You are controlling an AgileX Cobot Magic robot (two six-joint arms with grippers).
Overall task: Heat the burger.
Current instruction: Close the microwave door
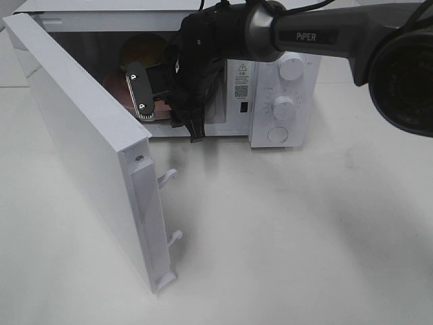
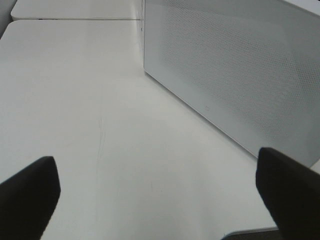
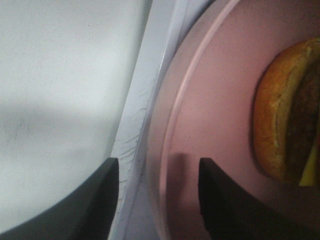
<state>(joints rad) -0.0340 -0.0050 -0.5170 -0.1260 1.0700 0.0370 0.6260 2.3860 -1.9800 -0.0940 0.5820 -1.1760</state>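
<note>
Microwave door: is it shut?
No, the microwave door stands swung wide open at the oven's left side.

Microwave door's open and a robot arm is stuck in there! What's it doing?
The robot's right claw reaches into the open microwave, where the burger sits on a pink plate. The claw is at the plate's rim with its jaws apart, not squeezing it. The door stands wide open. The left claw hangs open over the table beside the microwave, holding nothing.
</note>
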